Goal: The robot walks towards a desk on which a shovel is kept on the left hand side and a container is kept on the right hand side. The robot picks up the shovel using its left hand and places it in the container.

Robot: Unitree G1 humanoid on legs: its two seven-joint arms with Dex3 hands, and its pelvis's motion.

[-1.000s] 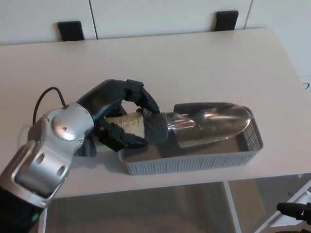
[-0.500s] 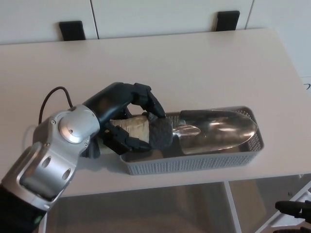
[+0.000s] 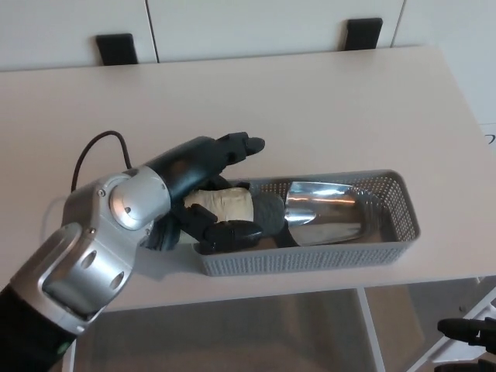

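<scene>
The shovel [image 3: 310,215] is laid inside the container [image 3: 387,249] near the desk's [image 3: 310,101] right side, the left hand [image 3: 221,190] is spread apart around the handle, and only withdrawal seems needed.

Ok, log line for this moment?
phase: release | left hand: open, fingers spread over handle | shovel: lying in container | right hand: partly in view, off the desk

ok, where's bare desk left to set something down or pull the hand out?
Free: the broad strip of desk behind the container, and the patch to its right up to the desk edge. Crowded: the container's left end, where the left hand, fingers spread, sits over the shovel handle. Front edge is only a thin strip.
</scene>
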